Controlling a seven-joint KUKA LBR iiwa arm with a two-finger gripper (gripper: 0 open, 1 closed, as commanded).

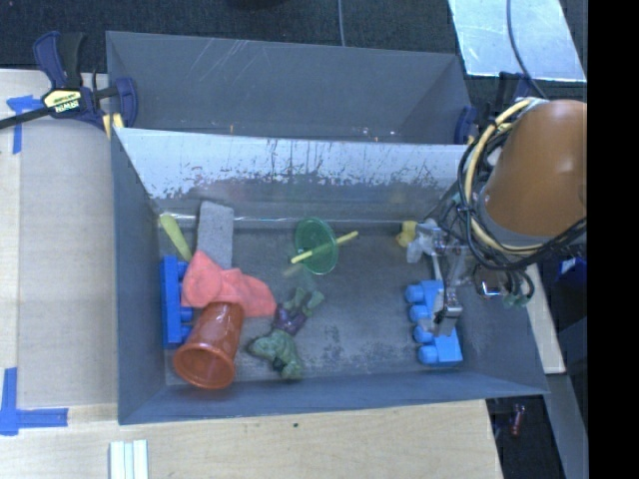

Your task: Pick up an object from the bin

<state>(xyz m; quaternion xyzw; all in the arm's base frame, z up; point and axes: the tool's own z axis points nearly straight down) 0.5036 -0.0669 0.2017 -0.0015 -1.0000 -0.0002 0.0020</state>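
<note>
Nearest, glossy orange dome [534, 168] on the arm, ringed with looped cables. Beneath, scuffed grey metal bin [300, 98]. At left, see-through orange plastic cup [210, 345] on its side, touching crumpled pink cloth [225, 285]. By right wall, knobbly blue plastic bricks [439, 350], pincer [446, 302] just above; spread or pressed together, cannot tell.

Orange dome [539, 168] and looped black-yellow cables [477, 230] top a metal claw [446, 310].

One orange cup [210, 345], one cloth [225, 285], two blue toys [174, 305] [439, 351]
</note>
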